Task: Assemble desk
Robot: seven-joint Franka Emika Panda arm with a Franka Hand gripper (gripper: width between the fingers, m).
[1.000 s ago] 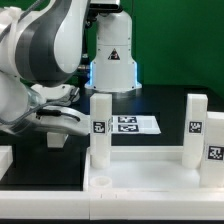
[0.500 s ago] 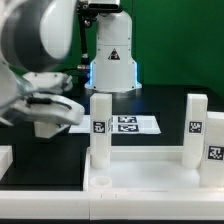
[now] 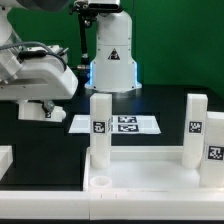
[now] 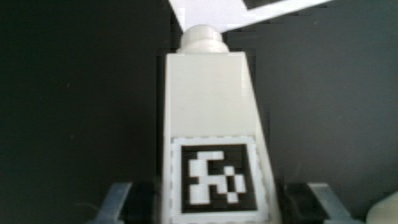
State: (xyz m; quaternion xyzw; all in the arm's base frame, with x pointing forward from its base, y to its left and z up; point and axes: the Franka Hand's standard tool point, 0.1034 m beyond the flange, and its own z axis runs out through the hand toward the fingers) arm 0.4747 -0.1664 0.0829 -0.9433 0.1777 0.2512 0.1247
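Here we see the jaws grasping a tagged leg (image 4: pixel 212 130). Its lower end is cut off. From outside, the leg shows beneath the gripper.

We see three legs (image 3: pixel 100 128) standing on the desk top (image 3: pixel 140 180); the marker board (image 3: pixel 115 124) lies behind them.

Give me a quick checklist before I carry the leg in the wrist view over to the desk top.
1. Leg centred between the gripper fingers: ok.
2. Fingers clamped on the leg: ok.
3. Leg's tag facing the wrist camera: ok.
4. Standing leg nearest the arm upright on the desk top: ok.
5. Gripper apart from that standing leg: ok.
6. Free socket for this leg: ok.
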